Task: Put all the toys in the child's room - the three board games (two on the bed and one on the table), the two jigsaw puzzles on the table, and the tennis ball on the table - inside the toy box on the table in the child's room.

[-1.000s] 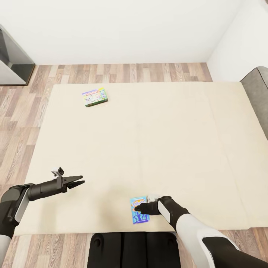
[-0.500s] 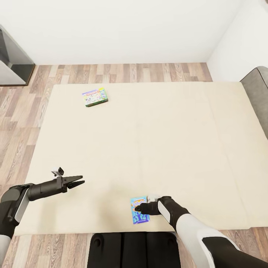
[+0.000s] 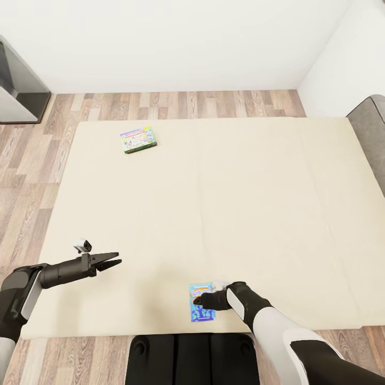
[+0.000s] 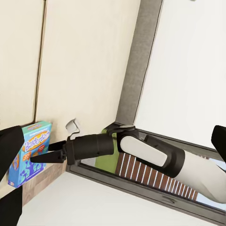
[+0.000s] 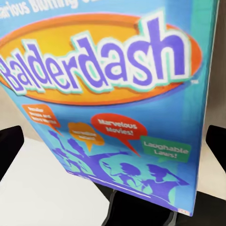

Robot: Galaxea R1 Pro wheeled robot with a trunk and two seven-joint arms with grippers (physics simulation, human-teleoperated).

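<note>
bed (image 3: 240,214): cream, matt, smooth cloth look | floor (image 3: 160,104): wood planks, grey-brown grain, low sheen | blue board game (image 5: 113,94): printed card, smooth, slightly glossy | green-bordered board game (image 3: 138,139): printed card | right gripper (image 3: 199,301): matt black plastic | headboard (image 3: 369,128): grey, matt

Blue board game (image 5: 113,94) with orange oval logo; green-bordered board game (image 3: 138,139); cream bed (image 3: 214,203).

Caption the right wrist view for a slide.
Right hand holding the blue Balderdash board game above the bed.
</note>
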